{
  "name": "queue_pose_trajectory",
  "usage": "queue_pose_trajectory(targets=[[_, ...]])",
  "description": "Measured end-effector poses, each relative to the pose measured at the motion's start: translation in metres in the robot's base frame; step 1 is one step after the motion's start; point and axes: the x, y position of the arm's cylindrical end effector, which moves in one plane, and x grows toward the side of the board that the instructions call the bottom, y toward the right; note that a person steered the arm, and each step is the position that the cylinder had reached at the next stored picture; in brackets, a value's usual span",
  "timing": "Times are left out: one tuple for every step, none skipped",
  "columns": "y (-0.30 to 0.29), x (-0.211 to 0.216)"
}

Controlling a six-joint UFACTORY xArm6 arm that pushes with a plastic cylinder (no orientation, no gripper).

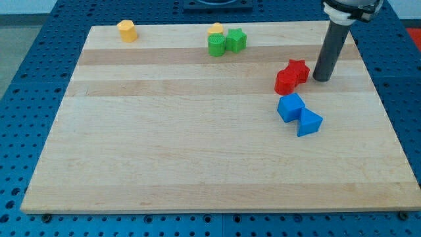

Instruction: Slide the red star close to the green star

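Observation:
The red star lies at the view's right, touching a second red block just below-left of it. My tip rests on the board just to the right of the red star, a small gap away. The green star sits near the view's top centre, touching another green block on its left. The red star is well to the right of and below the green star.
A yellow block sits just above the green pair. Another yellow block lies at the top left. A blue cube and a blue wedge-like block lie just below the red blocks. The wooden board ends close to the right of my tip.

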Motion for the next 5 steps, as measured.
queue_pose_trajectory(targets=[[-0.010,0.000],[-0.024,0.000],[-0.035,0.001],[-0.041,0.018],[-0.051,0.025]])
